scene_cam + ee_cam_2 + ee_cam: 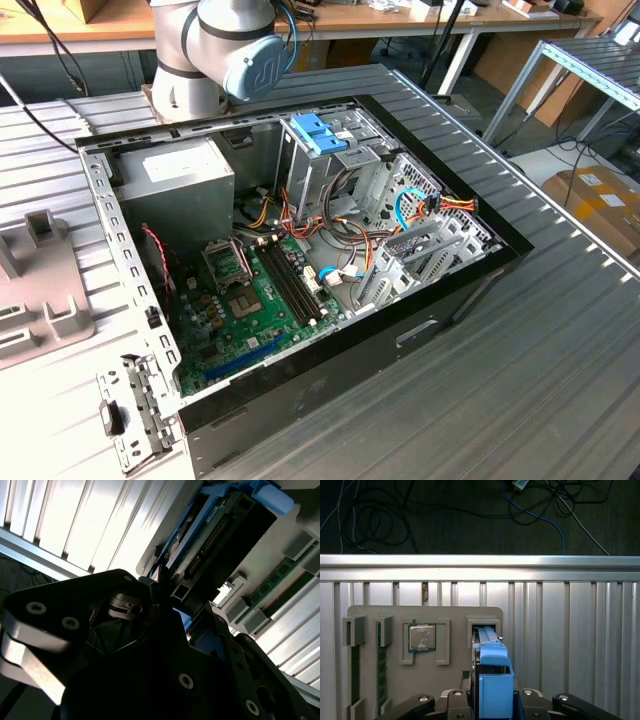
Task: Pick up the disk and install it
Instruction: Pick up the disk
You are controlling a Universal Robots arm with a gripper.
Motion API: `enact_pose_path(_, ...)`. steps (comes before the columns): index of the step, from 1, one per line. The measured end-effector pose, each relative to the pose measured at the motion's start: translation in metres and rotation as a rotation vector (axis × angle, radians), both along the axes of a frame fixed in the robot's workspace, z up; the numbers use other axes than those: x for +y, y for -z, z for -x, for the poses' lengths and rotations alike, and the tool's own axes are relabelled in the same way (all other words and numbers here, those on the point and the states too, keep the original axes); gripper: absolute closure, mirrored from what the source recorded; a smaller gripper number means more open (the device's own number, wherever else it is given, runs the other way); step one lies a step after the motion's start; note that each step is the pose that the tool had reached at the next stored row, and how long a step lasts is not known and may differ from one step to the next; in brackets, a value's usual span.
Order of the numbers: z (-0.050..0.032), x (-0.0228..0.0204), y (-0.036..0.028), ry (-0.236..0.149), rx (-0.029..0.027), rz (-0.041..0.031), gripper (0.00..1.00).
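The disk, a grey drive in light-blue rails with a blue end tab, stands on edge in a slot of the grey holder plate. My gripper is over it, and its black fingers press against both sides of the blue tab end. In the second wrist view the disk shows its dark connector side and blue rails, reaching away from the gripper. The open computer case lies on the ribbed table in the exterior view, away from the holder plate at that view's left.
On the holder plate sit a processor chip and green memory sticks. Inside the case are a green mainboard, metal drive cages and a blue latch piece. The arm's base stands behind the case. Cables lie on the floor.
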State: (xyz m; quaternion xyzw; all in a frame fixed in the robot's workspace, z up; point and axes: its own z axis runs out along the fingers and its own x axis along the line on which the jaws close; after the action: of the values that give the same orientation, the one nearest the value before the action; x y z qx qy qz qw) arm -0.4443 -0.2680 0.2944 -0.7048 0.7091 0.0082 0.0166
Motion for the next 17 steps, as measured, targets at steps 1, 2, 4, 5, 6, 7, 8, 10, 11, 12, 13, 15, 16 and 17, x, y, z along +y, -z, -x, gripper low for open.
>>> enact_pose_path(1,-0.0001,0.0,0.0,0.0,-0.0004,-0.0001,0.63)
enact_pose_path(2,0.0,0.0,-0.0006,0.0,-0.0002,-0.0001,0.63)
enact_pose_path(4,0.0,0.0,-0.0024,0.0,0.0,-0.0002,0.63)
enact_pose_path(5,0.0,0.0,-0.003,0.0,0.0,-0.0002,0.63)
enact_pose_path(6,0.0,0.0,-0.0036,0.0,0.0,-0.0002,0.63)
enact_pose_path(7,0.0,0.0,-0.004,0.0,-0.0002,-0.0003,0.63)
enact_pose_path(8,0.0,0.0,-0.0042,0.0,-0.0003,-0.0004,0.63)
enact_pose_path(10,0.0,0.0,-0.0051,0.0,0.0,-0.0004,0.63)
enact_pose_path(11,0.0,0.0,-0.0055,0.0,0.0,-0.0004,0.63)
enact_pose_path(12,0.0,0.0,-0.0061,0.0,0.0,-0.0005,0.63)
enact_pose_path(13,0.0,0.0,-0.0067,0.0,0.0,-0.0005,0.63)
enact_pose_path(15,0.0,0.0,-0.0076,0.0,-0.0001,-0.0005,0.63)
enact_pose_path(16,0.0,0.0,-0.0082,0.0,-0.0001,-0.0005,0.63)
enact_pose_path(17,0.0,0.0,-0.0085,0.0,-0.0002,-0.0005,0.63)
